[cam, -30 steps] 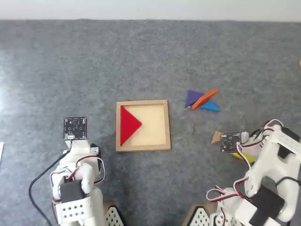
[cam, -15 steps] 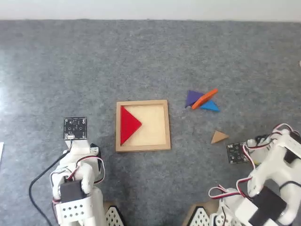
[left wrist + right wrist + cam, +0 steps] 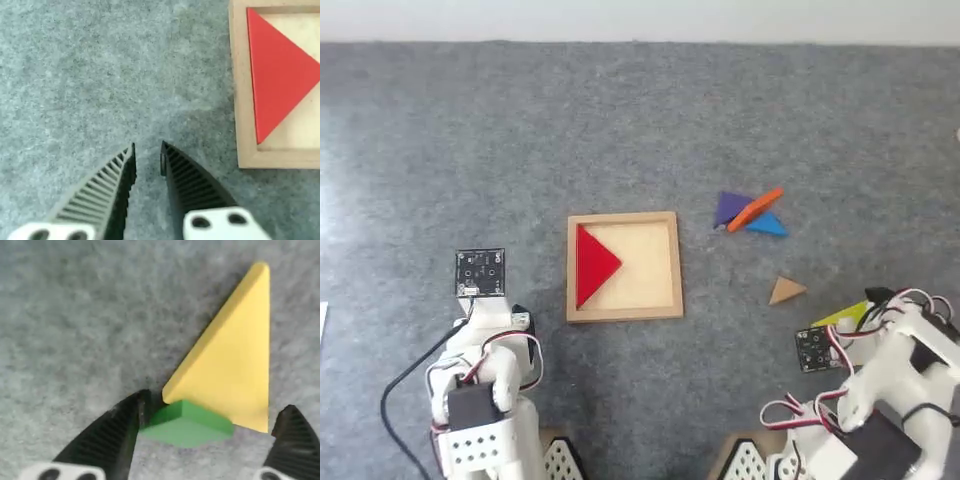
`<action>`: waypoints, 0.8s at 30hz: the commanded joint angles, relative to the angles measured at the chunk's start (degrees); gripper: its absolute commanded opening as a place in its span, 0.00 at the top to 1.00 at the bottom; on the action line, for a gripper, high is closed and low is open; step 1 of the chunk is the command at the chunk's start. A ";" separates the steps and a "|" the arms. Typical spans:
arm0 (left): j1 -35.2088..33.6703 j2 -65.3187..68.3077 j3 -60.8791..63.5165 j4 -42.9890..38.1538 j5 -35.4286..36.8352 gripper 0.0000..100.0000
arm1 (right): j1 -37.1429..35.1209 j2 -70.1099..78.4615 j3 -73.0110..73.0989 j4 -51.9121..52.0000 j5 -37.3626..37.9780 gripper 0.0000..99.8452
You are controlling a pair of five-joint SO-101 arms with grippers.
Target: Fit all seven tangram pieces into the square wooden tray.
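My right gripper [image 3: 216, 407] has its jaws wide apart and grips nothing. Between them lies a green tangram piece [image 3: 187, 429], its shape unclear to me, close against one fingertip and well short of the other. A yellow triangle [image 3: 232, 365] touches the green piece's far side and stretches away ahead of the jaws over the grey carpet [image 3: 470, 130].

My left gripper [image 3: 147, 147] has its jaws only a narrow gap apart, with bare carpet between them. The square wooden tray [image 3: 239, 100] lies ahead of these jaws, off toward my other arm and apart from the fingertips. A large red triangle [image 3: 277, 75] lies flat inside it, along the wall nearest the jaws.

Beyond my right gripper lies a small tan triangle [image 3: 786, 291]. Farther out a purple triangle [image 3: 727, 207] and a blue triangle [image 3: 767, 226] sit heaped with an orange piece [image 3: 756, 210] across them
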 commanded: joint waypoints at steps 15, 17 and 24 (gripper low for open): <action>0.00 -1.05 -0.66 0.18 -0.09 0.92 | -13.41 0.13 -12.04 22.99 -13.54 0.79; 0.00 -1.05 -0.66 0.18 -0.09 0.92 | -13.76 0.57 -11.96 23.08 -14.68 0.79; 0.00 -1.05 -0.66 0.18 -0.09 0.92 | -11.82 -0.92 -12.22 23.08 -15.65 0.74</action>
